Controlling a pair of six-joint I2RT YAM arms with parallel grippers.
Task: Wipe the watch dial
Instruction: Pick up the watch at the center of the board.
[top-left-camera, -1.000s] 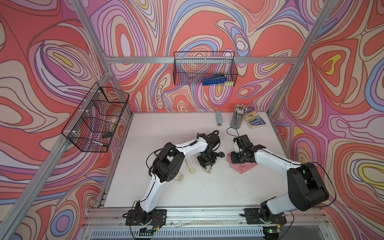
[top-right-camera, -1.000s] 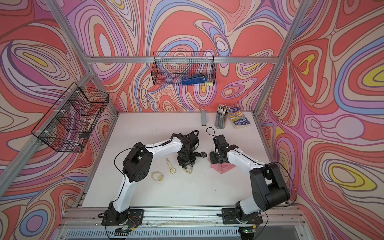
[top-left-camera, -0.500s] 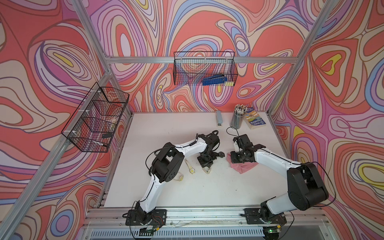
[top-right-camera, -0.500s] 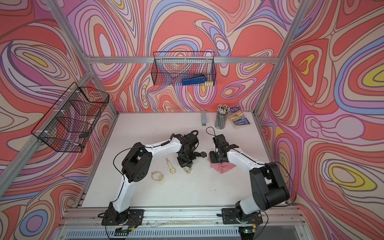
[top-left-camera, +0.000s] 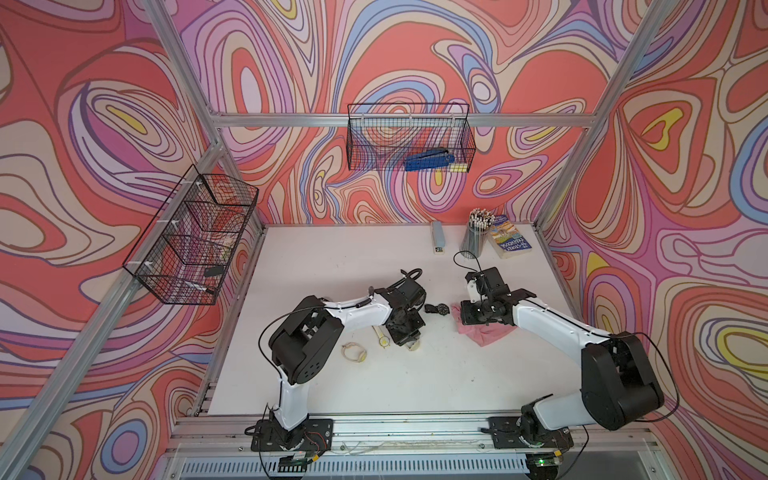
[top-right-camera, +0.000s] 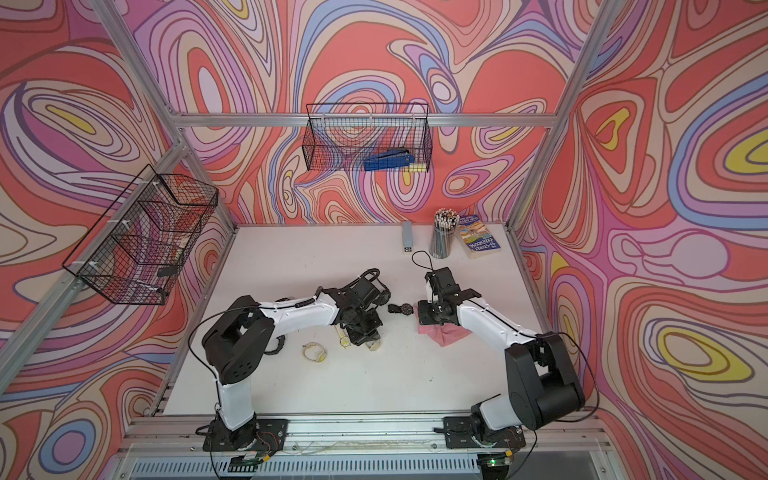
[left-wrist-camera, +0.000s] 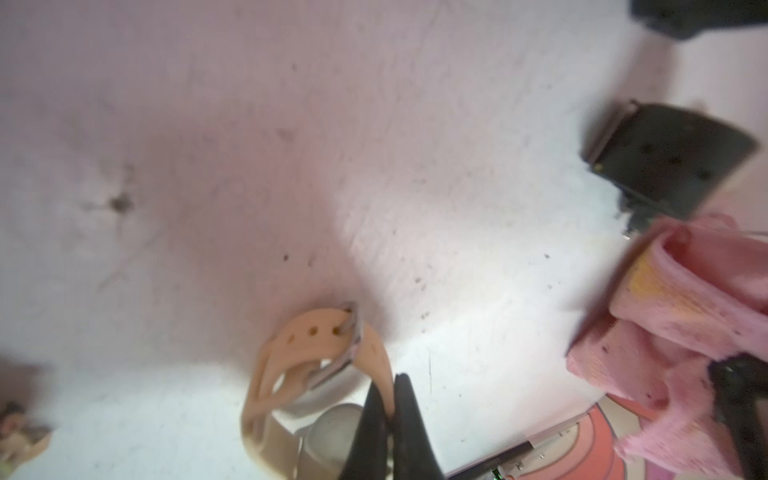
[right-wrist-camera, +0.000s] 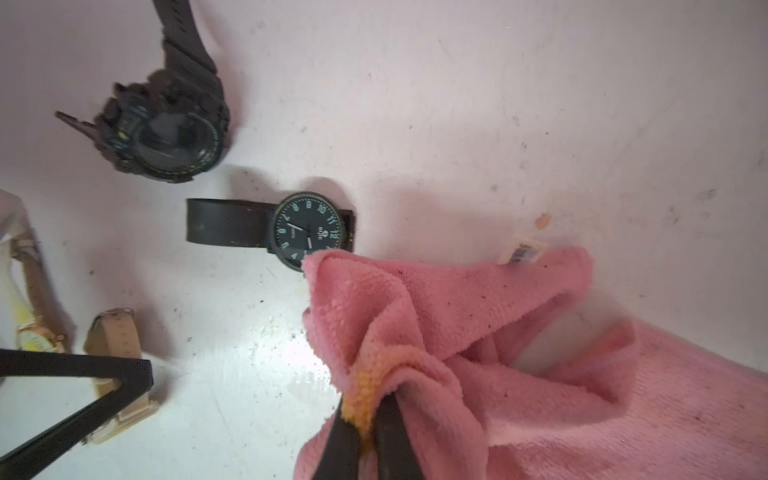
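The left arm (top-left-camera: 357, 313) and right arm (top-left-camera: 552, 328) have white links and black joints. Thin black cables (top-left-camera: 464, 258) loop alongside. The right gripper (right-wrist-camera: 368, 411) is black

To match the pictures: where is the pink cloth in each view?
In a top view: pink cloth, right of table centre.
In a top view: same cloth, same place.
Left wrist: cloth beyond the beige strap.
Right wrist: cloth, corner at the black dial.
Shared landmark: right fingers pinching it.

Seven watches (four black, three beige-strapped): sport watch (right-wrist-camera: 166, 137), analog watch (right-wrist-camera: 307, 228), two other black watches, yellow-dial watch (top-left-camera: 384, 341), looped watch (top-left-camera: 361, 355), silver-cased watch (left-wrist-camera: 332, 428). One pink cloth (right-wrist-camera: 457, 299). Two wire baskets: side basket (top-left-camera: 166, 266), back basket (top-left-camera: 374, 141). Two staplers: grey stapler (top-left-camera: 437, 239), blue stapler (top-left-camera: 430, 160). One pencil cup (top-left-camera: 471, 241), one book (top-left-camera: 509, 243).
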